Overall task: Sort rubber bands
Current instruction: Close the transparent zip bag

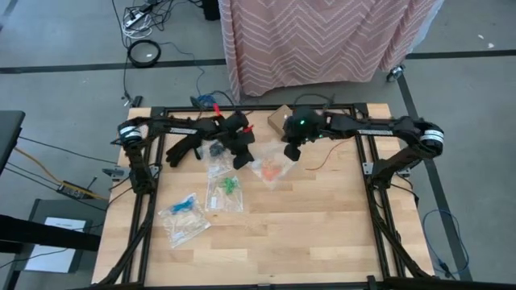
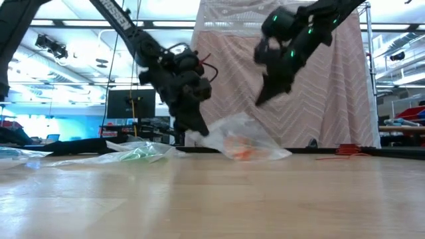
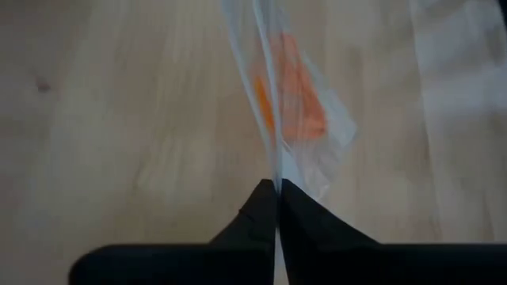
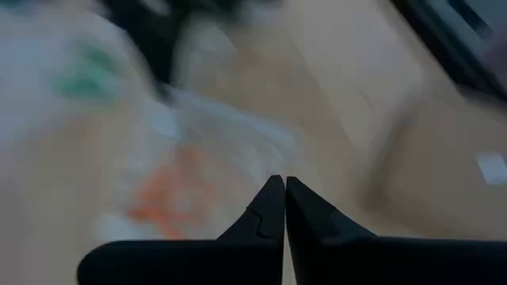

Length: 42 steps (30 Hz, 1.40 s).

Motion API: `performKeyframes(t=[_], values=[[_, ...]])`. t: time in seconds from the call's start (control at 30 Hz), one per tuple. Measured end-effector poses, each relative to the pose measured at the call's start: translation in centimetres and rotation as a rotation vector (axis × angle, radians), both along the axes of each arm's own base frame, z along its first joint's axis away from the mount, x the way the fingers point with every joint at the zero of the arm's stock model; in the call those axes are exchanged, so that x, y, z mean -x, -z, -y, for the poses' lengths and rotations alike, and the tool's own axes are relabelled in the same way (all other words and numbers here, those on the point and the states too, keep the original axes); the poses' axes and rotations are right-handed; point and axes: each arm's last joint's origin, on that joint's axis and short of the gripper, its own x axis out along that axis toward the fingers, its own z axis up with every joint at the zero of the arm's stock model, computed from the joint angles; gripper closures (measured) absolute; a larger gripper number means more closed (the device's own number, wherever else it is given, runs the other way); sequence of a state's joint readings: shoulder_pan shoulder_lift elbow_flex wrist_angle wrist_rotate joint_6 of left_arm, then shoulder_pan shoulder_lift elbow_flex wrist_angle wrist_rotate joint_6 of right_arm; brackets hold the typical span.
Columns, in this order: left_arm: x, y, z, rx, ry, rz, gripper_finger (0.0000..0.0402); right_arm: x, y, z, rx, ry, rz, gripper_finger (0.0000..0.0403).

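Orange rubber bands (image 3: 295, 95) sit inside a clear plastic zip bag (image 3: 317, 134) at the middle of the high view. Pinching that bag's edge, the left gripper (image 3: 278, 190) has its dark fingers pressed together on the film. Just right of it in the high view, the right gripper (image 4: 277, 186) hangs above the bag with fingers closed on nothing. Green rubber bands (image 1: 230, 185) and blue rubber bands (image 1: 185, 204) lie in other clear bags lower left on the pale wooden table (image 1: 322, 234).
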State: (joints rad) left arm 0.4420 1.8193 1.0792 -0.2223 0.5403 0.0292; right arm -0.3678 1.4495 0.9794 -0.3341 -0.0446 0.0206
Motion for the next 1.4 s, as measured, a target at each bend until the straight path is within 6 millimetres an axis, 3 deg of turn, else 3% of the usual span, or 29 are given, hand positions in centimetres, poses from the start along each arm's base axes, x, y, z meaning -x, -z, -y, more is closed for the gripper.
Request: performKeyframes(t=[0.13,0.23,0.37,0.53,0.73,1.4], values=[[0.7,-3.2,-0.2,-0.141,0.09,-0.071,0.0392,1.0,-3.3,-0.2,-0.019,-0.173,0.235,0.037],[1.2,-5.3,-0.1,-0.23,0.176,-0.125,0.0392,2.0,-4.7,0.1,0.014,-0.194,0.31,0.0335],[1.6,-8.0,0.0,-0.315,0.267,-0.133,0.0392,2.5,-5.1,0.0,0.044,-0.237,0.336,0.0282],[1.7,-10.1,-0.3,-0.412,0.289,-0.181,0.0392,2.1,-4.4,-0.2,0.044,-0.28,0.338,0.0235],[1.4,-10.6,-0.5,-0.438,0.279,-0.161,0.0392,0.7,-2.8,-0.5,0.039,-0.285,0.363,0.0216],[1.0,-10.8,-0.7,-0.465,0.264,-0.123,0.0391,-1.4,-0.2,1.3,0.08,-0.251,0.376,0.0232]])
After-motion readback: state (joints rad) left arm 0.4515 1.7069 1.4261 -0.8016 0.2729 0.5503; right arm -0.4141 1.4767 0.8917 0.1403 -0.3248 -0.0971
